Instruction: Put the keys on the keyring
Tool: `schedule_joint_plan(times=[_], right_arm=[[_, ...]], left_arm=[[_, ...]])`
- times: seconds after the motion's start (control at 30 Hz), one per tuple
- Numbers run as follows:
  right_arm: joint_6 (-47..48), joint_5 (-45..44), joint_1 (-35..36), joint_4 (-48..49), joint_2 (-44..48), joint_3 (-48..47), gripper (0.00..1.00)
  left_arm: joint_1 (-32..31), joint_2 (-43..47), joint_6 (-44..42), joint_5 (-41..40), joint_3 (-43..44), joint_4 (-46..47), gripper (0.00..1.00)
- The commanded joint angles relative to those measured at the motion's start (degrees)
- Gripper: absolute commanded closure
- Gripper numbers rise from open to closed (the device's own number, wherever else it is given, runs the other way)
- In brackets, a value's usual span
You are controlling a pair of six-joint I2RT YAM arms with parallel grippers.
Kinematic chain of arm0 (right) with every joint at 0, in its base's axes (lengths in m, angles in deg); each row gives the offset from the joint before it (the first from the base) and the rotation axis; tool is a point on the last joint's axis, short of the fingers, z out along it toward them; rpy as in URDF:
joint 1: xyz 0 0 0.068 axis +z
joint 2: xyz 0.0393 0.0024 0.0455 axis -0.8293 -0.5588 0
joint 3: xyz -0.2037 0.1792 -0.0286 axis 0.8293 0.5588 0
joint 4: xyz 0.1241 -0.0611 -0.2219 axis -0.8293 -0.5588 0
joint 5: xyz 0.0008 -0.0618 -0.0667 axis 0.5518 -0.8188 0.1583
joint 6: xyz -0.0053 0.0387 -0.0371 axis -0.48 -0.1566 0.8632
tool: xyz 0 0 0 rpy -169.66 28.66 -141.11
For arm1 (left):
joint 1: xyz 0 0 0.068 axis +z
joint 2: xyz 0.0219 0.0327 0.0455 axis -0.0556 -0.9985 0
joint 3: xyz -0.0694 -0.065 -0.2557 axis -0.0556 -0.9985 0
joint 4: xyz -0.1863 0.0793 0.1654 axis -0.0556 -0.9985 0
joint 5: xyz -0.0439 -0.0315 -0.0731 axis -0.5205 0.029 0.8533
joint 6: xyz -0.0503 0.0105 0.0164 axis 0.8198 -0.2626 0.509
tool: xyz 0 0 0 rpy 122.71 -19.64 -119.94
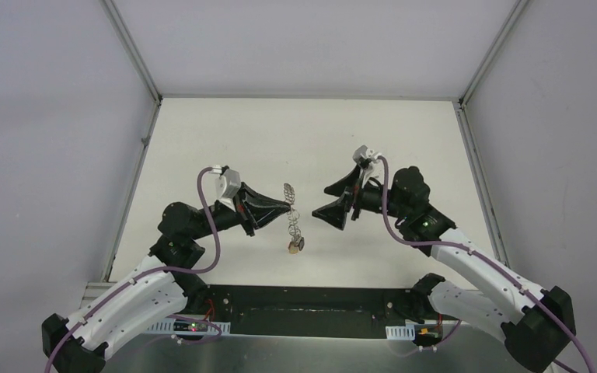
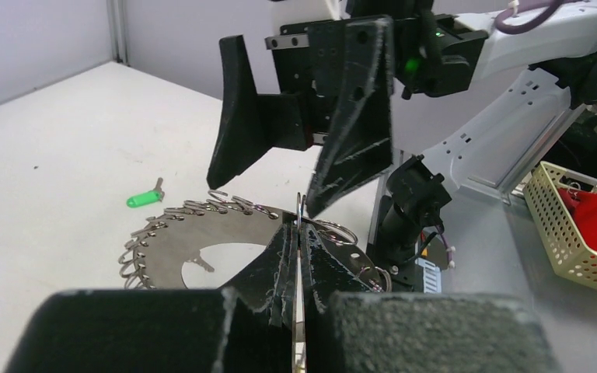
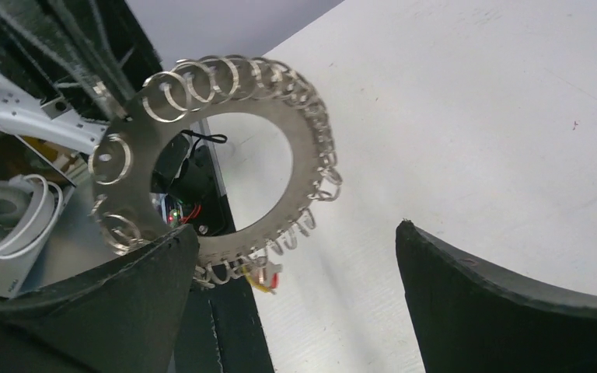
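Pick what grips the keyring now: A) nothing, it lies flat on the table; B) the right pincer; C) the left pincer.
C: the left pincer is shut on the keyring at its rim, holding it on edge, while the right pincer stands open and empty.

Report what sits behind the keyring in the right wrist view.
Through the keyring hole: a black base plate with lit LEDs, and white table. The ring's metal covers the rest.
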Motion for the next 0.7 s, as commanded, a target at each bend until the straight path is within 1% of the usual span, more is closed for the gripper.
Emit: schedule_joint_plan(times=[0.0,0.07,0.13,0.2,0.3,0.4,0.43,0.53,0.57,0.67], right_arm=[[-8.7,2.3,-4.5,5.4,-1.9,-0.6,0.00],[-11.0,0.4,-6.7,1.8,-3.8,-2.0,0.00],[-11.9,-3.6,-8.6,-5.1,-6.2,-4.3,0.01],[-11.3,-5.5,-10.7,-11.0,-8.8,-6.3,0.03],[-10.7,-10.2,-12.8,-16.2,-12.3,-7.7,0.04],[-11.6,-17.6,-14.1,-20.3,-15.9,-8.5,0.05],[-11.3,-18.4,-14.7,-21.9,-17.1,-8.9,0.06],[-10.5,-18.7,-16.7,-26.3,-21.6,-11.0,0.06],[-10.4,-17.3,-17.4,-28.0,-23.0,-11.6,0.07],[-11.3,-14.2,-19.5,-27.9,-26.3,-12.0,0.10]], left_arm=[[-0.5,1.8,-0.2,-1.7,0.6,5.4,1.00],[-0.5,2.2,-0.4,-1.8,1.1,4.2,1.00],[-0.5,2.5,-0.4,-1.8,1.6,3.4,1.00],[-0.5,2.6,-0.3,-1.9,1.9,2.8,1.00],[-0.5,2.7,0.1,-1.9,2.0,2.5,1.00],[-0.5,2.7,0.4,-1.9,2.0,2.1,1.00],[-0.5,2.8,0.7,-1.8,2.1,1.7,1.00],[-0.5,3.1,1.0,-1.7,2.3,0.8,1.00],[-0.5,3.4,1.2,-1.7,2.3,0.4,1.00],[-0.5,4.1,1.4,-1.8,2.3,-0.8,1.00]])
